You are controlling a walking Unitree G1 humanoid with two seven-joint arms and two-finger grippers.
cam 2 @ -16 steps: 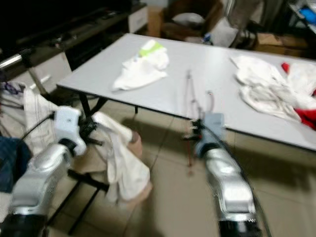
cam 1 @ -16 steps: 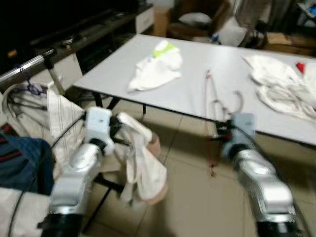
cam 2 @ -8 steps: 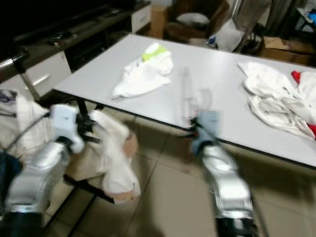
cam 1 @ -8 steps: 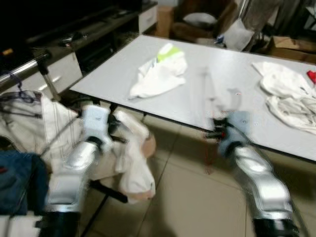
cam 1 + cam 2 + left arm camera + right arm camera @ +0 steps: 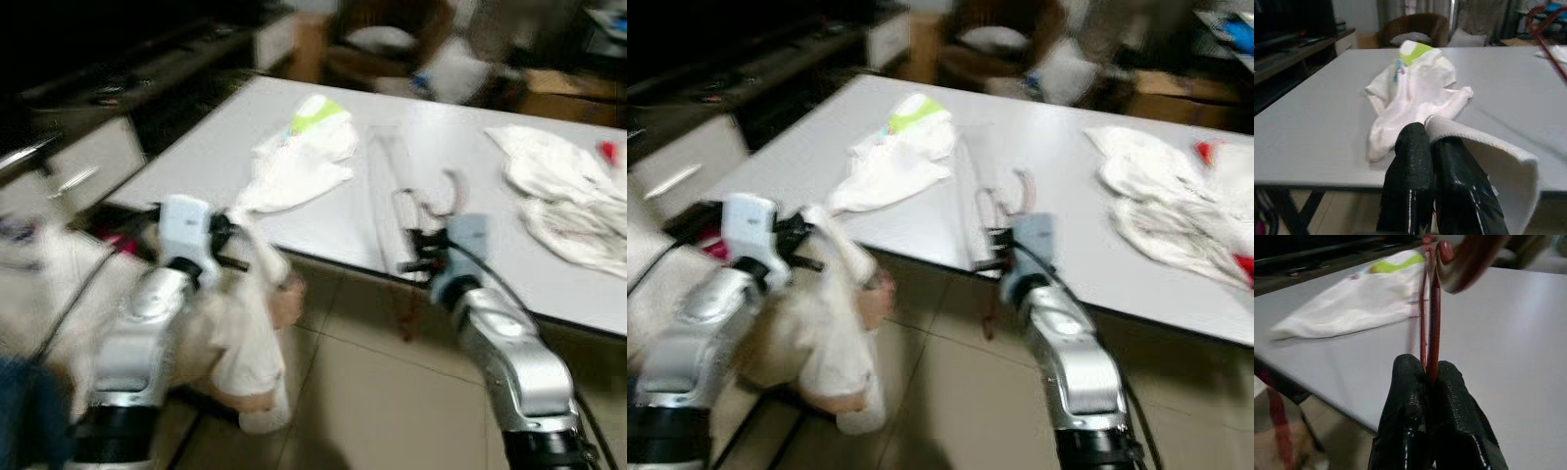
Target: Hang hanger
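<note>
The camera swings between the earlier pictures and now, so the whole scene slides — most of the shift is the view's own. Against the table [image 5: 323, 211], though, the right gripper [image 5: 411, 262] now sits further forward: the red hanger [image 5: 407, 211] it pinches stands over the tabletop, its hook at about 1 o'clock of the fingers, where a second ago it hung at the edge. The left gripper [image 5: 223, 235] moves forward too — its cream garment [image 5: 250, 323] now reaches the table's near edge, just below the white cloth [image 5: 299, 162] at 12 o'clock.
</note>
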